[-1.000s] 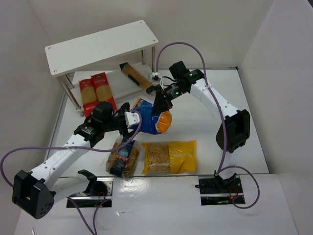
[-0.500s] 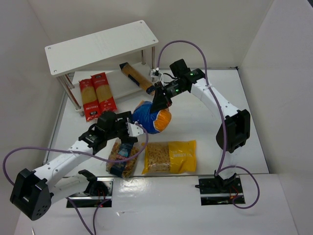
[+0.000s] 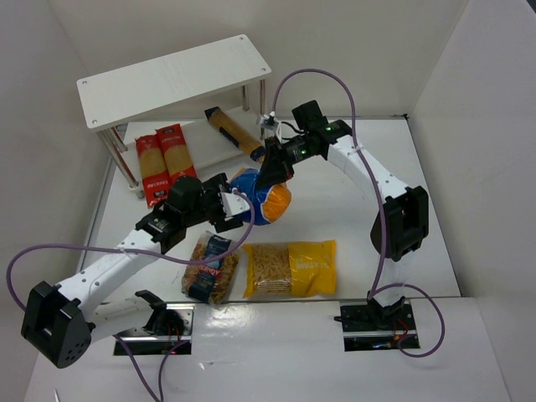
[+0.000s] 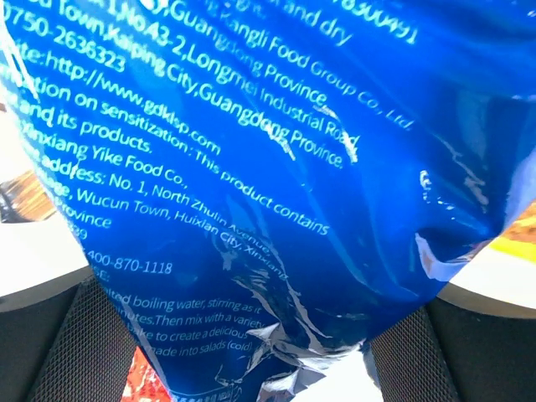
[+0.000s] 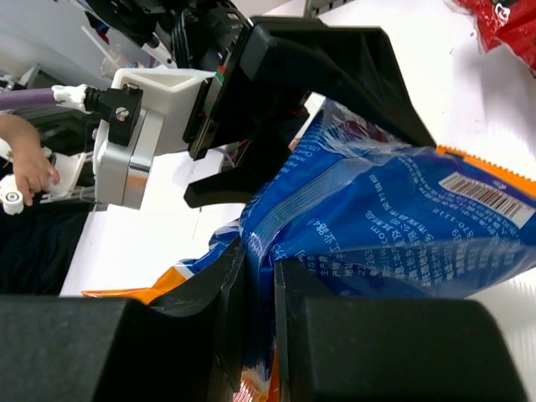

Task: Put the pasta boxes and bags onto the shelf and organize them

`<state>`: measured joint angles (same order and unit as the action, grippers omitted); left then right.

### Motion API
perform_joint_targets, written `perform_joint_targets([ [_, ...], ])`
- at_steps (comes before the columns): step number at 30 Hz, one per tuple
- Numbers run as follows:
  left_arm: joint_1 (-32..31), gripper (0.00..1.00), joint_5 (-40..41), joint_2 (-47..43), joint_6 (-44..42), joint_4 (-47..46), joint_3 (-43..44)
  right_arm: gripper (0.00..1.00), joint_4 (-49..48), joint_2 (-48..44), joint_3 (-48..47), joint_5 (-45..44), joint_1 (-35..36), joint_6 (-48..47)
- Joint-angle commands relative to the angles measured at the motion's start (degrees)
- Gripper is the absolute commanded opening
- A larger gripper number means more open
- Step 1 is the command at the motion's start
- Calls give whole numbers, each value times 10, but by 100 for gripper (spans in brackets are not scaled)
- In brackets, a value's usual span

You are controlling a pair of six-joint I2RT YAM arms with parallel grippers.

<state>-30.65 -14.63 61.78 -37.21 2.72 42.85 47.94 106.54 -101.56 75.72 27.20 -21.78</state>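
Top external view: the blue-orange bag (image 3: 266, 198) is pinched by the right gripper (image 3: 273, 173) just before the white shelf (image 3: 176, 75); the left gripper (image 3: 241, 209) is spread wide around its lower end.

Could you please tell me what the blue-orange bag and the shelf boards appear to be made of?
The blue-orange bag looks like thin, glossy plastic film: it creases sharply and throws bright highlights across the print. The shelf boards look rigid, with a matte white finish. They may be painted or laminated board; I cannot tell which.
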Motion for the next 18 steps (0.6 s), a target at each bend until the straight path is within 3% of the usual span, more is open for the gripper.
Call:
perform_joint_targets([
  [1, -5, 100, -63, -6, 34, 0, 31, 0, -68, -34, -4, 86, 1, 22],
  [7, -5, 97, -133, 6, 46, 18, 43, 0, -74, -39, -4, 91, 1, 32],
  [10, -5, 56, -140, 23, 41, 23, 60, 0, -88, -44, 7, 96, 1, 45],
  [11, -5, 34, -140, 23, 51, 28, 67, 0, -97, -44, 7, 96, 1, 52],
  [12, -5, 3, -140, 29, 63, 28, 76, 0, -97, -44, 14, 101, 1, 52],
  [16, -5, 0, -152, 29, 95, 57, 124, 0, -111, -50, 24, 92, 1, 63],
  [18, -5, 0, -138, 29, 117, 70, 148, 20, -101, -56, 29, 62, 1, 63],
])
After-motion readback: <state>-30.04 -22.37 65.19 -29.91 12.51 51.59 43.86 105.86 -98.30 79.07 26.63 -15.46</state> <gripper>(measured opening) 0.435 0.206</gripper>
